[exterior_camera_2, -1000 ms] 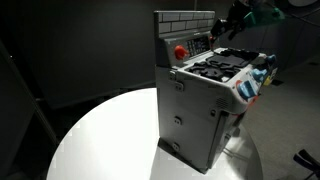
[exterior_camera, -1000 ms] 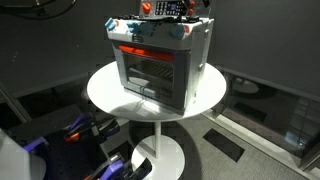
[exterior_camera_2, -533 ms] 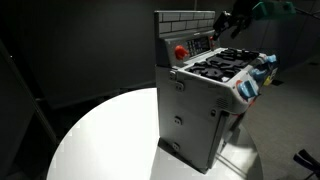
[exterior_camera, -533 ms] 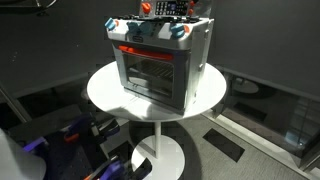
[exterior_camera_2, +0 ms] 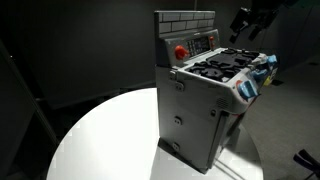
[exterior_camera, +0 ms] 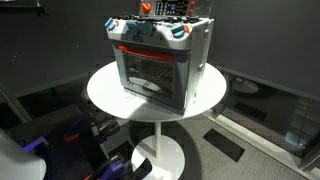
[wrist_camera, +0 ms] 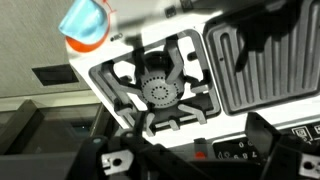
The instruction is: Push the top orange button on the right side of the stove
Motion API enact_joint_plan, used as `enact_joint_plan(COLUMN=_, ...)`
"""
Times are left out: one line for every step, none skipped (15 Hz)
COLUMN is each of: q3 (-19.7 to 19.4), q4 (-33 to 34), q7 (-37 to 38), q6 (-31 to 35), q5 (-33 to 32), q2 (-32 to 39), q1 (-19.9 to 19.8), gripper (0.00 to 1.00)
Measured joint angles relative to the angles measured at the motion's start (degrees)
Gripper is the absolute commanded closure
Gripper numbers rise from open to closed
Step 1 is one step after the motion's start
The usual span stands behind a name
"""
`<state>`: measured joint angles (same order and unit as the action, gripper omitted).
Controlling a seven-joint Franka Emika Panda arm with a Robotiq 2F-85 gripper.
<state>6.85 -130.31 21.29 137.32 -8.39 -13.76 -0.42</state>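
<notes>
The grey toy stove [exterior_camera: 160, 62] stands on a round white table [exterior_camera: 105, 92]; it also shows in an exterior view [exterior_camera_2: 205, 100]. It has an orange-red door handle [exterior_camera: 140, 48] and blue-and-white knobs [exterior_camera_2: 250, 85]. An orange button [exterior_camera_2: 181, 51] sits on the upright back panel beside the dark control panel [exterior_camera_2: 201, 43]. My gripper [exterior_camera_2: 246, 20] hangs in the air above and to the right of the stove top, clear of the panel. In the wrist view my gripper [wrist_camera: 190, 142] is open and empty, looking down on a burner [wrist_camera: 155, 92] and a small orange button [wrist_camera: 200, 153].
A ribbed griddle plate [wrist_camera: 262, 58] lies beside the burner. A knob with an orange rim [wrist_camera: 85, 22] shows at the top left of the wrist view. The table stands on a white pedestal base [exterior_camera: 160, 155]; dark floor and walls surround it.
My gripper has pulled back from the stove's back panel, moving up and to the right in the exterior view. The stove has not moved.
</notes>
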Motion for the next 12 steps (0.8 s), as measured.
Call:
enact_joint_plan(q3=0.0, q4=-0.1, q7=-0.9, q6=-2.6, q5=0.4, q2=-1.1, q1=0.0, gripper=0.00)
enact_joint_plan(q3=0.0, q4=-0.1, q7=-1.8, q6=-5.0, q5=0.9, q2=-2.2, q1=0.1, gripper=0.00)
enact_joint_plan(q3=-0.1, q4=-0.2, q7=-3.0, q6=-7.5, q5=1.7, q2=-3.3, q1=0.2, gripper=0.00)
enact_joint_plan(q3=-0.2, q4=-0.3, q7=-4.4, q6=-9.6, q5=2.7, q2=-4.3, q1=0.5, gripper=0.00)
enact_joint_plan(q3=-0.4, q4=-0.4, q7=-5.8, q6=-11.8, q5=3.8, q2=-5.3, q1=0.8, gripper=0.00)
enact_joint_plan(q3=-0.6, q4=-0.5, q7=-6.9, q6=-13.8, q5=4.6, q2=-6.2, q1=1.1, gripper=0.00)
enact_joint_plan(q3=-0.7, q4=-0.5, q7=-7.9, q6=-15.7, q5=5.2, q2=-7.2, q1=1.3, gripper=0.00)
enact_joint_plan(q3=-0.8, q4=-0.5, q7=-8.6, q6=-17.4, q5=5.5, q2=-8.0, q1=1.3, gripper=0.00)
enact_joint_plan(q3=-0.9, q4=-0.5, q7=-9.1, q6=-18.9, q5=5.5, q2=-8.8, q1=1.4, gripper=0.00)
enact_joint_plan(q3=-0.9, q4=-0.6, q7=-9.4, q6=-20.0, q5=5.5, q2=-9.5, q1=1.4, gripper=0.00)
enact_joint_plan(q3=-0.9, q4=-0.6, q7=-9.5, q6=-20.8, q5=5.5, q2=-9.9, q1=1.4, gripper=0.00)
enact_joint_plan(q3=-0.9, q4=-0.6, q7=-9.5, q6=-21.2, q5=5.5, q2=-10.1, q1=1.4, gripper=0.00)
